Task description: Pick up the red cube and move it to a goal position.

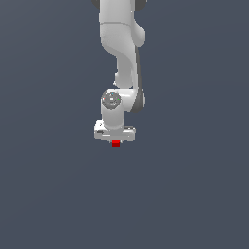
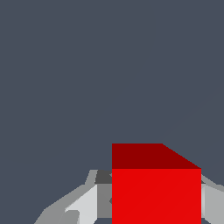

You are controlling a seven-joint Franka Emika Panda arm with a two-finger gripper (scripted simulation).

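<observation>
The red cube (image 1: 115, 143) shows as a small red square directly under the white hand of my gripper (image 1: 115, 141) in the exterior view, near the middle of the picture. In the wrist view the red cube (image 2: 156, 188) fills the space between the two grey fingers (image 2: 103, 199), which press against its opposite sides. My gripper (image 2: 156, 205) is shut on the cube. The fingers themselves are hidden behind the hand in the exterior view. No goal marker shows in either view.
The white arm (image 1: 121, 44) rises from the gripper toward the top of the exterior view. A plain dark grey-blue surface (image 1: 48, 194) fills everything else in both views.
</observation>
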